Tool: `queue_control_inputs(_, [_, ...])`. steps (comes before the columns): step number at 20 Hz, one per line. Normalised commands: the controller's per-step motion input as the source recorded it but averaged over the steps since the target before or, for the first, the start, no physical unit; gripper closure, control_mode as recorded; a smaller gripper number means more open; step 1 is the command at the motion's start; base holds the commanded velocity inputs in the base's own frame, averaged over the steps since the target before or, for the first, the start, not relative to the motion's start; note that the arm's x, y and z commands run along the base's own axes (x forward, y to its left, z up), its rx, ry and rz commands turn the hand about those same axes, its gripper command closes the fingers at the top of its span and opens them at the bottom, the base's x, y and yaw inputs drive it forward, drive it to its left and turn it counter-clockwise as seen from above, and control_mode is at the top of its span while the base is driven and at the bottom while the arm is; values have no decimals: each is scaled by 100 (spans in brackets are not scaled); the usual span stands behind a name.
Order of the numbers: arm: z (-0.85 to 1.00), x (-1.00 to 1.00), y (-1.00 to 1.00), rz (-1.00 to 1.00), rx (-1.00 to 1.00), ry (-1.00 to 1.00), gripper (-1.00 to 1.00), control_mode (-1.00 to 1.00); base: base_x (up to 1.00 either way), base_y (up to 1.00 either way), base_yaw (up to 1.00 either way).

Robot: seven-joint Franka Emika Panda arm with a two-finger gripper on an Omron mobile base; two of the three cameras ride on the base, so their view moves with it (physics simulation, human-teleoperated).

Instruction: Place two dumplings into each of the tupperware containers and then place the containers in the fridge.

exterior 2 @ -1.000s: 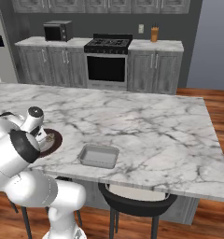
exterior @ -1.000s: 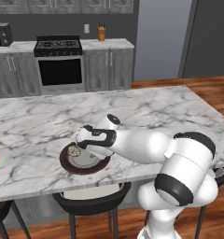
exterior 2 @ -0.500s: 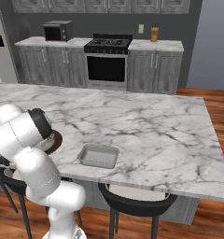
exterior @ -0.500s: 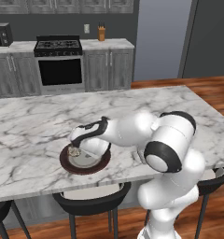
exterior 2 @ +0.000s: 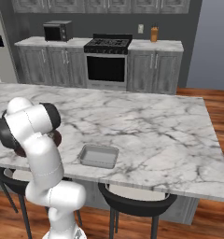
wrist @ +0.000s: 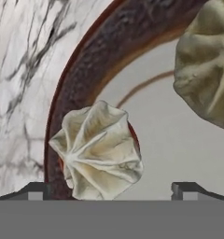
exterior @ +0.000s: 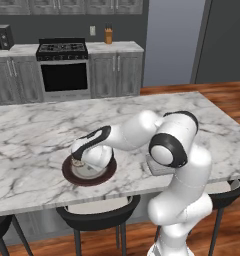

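Now gripper (wrist: 109, 189) low over dark brown-rimmed plate (wrist: 132, 42) on marble island (exterior: 37, 135), jaws spread wide, nothing held. Pleated dumpling (wrist: 99, 150) sits between tips, on plate's inner edge near rim; second dumpling (wrist: 205, 65) just beyond, apart. Tupperware container (exterior 2: 99, 156) waits near counter's front edge, well apart. Dumpling likely light, soft, squashable; rounded, may slip. Best pinched across widest middle, gently.

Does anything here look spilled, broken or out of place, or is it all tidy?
Nothing stands out. Two dumplings sit on the brown-rimmed plate, whole and unspilled, with the open tool low over the nearer one. A grey container rests flat on the marble counter near its front edge.
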Motion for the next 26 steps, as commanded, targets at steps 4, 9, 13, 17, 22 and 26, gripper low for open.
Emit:
queue_control_inputs(4, [-3,18,0,0,0,0,-100,-100,0,0,0])
queue_control_inputs(9, [-43,8,0,0,0,0,-100,-100,0,0,0])
queue_control_inputs(13, [-56,27,0,0,0,0,-100,-100,0,0,0])
queue_control_inputs(17, [-64,40,16,0,-5,0,100,-100,0,0,0])
queue_control_inputs(22, [-81,36,19,0,-12,1,100,-100,0,0,0])
queue_control_inputs(26, [-68,13,0,0,-3,0,100,-100,0,0,0])
